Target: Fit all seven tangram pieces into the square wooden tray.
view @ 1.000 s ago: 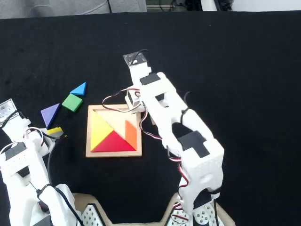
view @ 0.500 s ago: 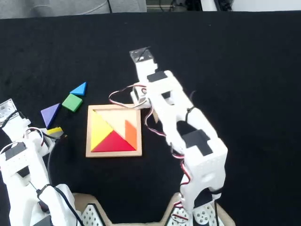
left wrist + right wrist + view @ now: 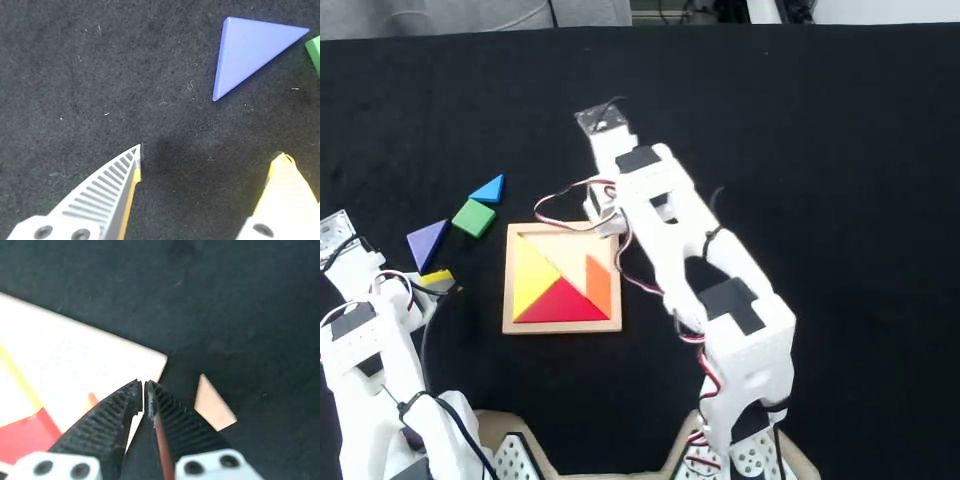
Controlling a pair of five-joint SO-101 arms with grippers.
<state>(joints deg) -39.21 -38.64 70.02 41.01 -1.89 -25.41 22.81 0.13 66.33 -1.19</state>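
Two arms are posed at opposite sides of the wooden tray point(image 3: 563, 328).
The left gripper point(image 3: 210, 153) is held low, left of the tray, fingers spread wide; the right gripper point(image 3: 145, 385) is pointed down over the tray's far right corner, fingers pressed together.

Nothing to read at this moment: no text, label, number or sign is legible. The wooden tray point(image 3: 563, 327) at the middle of the table shows plain wood, and the purple triangle point(image 3: 425, 242) to its left is bare colour.
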